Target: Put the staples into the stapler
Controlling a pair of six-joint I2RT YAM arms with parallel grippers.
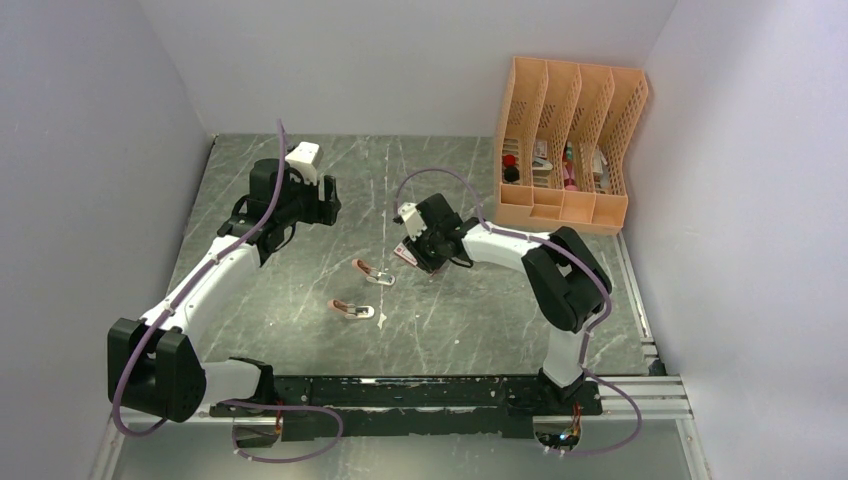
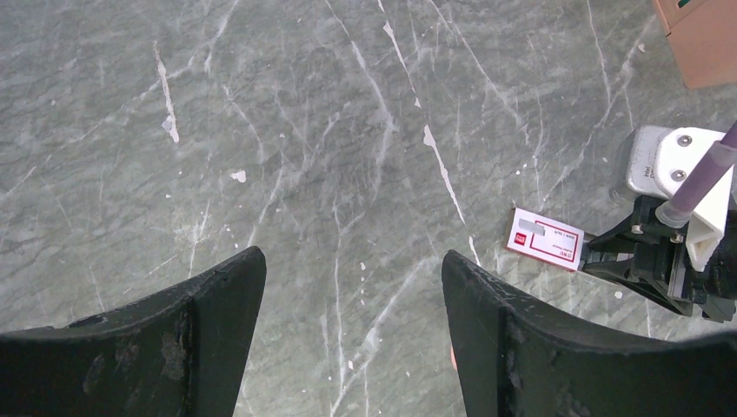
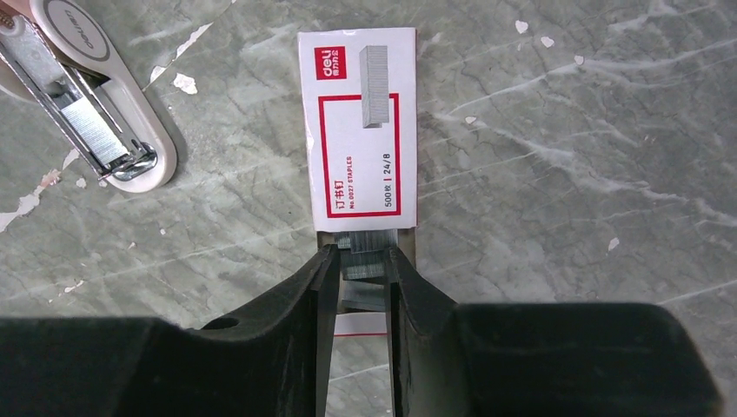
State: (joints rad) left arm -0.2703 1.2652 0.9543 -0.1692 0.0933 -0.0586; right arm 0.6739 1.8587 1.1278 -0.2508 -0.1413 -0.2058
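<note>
Presently the right gripper point(image 3: 361, 259) is part open around the staples in their slid-open red-and-white box point(image 3: 358, 165) on the marble table point(image 3: 565, 174), beside an open stapler point(image 3: 96, 122); the left gripper point(image 2: 352, 269) is hanging wide apart, empty.

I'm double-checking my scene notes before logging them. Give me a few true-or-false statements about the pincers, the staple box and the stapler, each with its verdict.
1. The right pincer pinches the silvery staple strip sticking out of the red-and-white cardboard box. False: its fingers are still apart on either side of the staples.
2. The left pincer holds a stapler. False: it is open and empty.
3. The pale pink mini stapler beside the box lies opened. True.
4. The box sits inside the orange slotted organiser. False: it lies on the grey marble-patterned table.
</note>
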